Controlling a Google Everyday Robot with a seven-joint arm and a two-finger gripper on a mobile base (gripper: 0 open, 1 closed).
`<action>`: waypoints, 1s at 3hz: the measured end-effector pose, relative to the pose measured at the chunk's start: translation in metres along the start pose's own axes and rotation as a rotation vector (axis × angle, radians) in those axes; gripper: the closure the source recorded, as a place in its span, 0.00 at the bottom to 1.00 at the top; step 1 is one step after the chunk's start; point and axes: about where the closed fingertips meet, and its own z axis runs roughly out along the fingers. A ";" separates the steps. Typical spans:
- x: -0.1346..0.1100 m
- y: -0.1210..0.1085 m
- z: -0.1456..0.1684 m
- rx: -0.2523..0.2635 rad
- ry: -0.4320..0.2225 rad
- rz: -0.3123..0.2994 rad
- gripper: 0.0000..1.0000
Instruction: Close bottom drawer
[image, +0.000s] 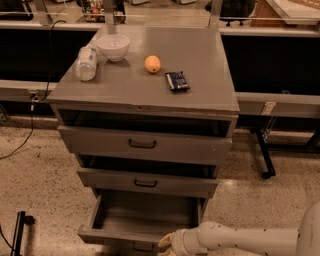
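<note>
The bottom drawer (142, 219) of the grey cabinet is pulled out wide, and its deep grey box is open to view. Its front panel (115, 235) sits near the lower edge of the camera view. My gripper (167, 244) is at the very bottom of the view, at the right part of that drawer's front, partly cut off by the frame edge. The white arm (240, 241) reaches in from the lower right.
The middle drawer (145, 182) and top drawer (142, 144) stand slightly out. On the cabinet top are a plastic bottle (86, 63), a white bowl (113, 46), an orange (153, 64) and a dark packet (177, 80). A black table leg (264, 160) stands right; a black post (20, 230) stands left.
</note>
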 end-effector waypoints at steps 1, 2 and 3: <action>0.025 0.010 0.011 0.022 0.004 -0.007 0.84; 0.025 0.012 0.014 0.019 0.001 -0.007 1.00; 0.028 0.011 0.015 0.043 0.015 -0.001 1.00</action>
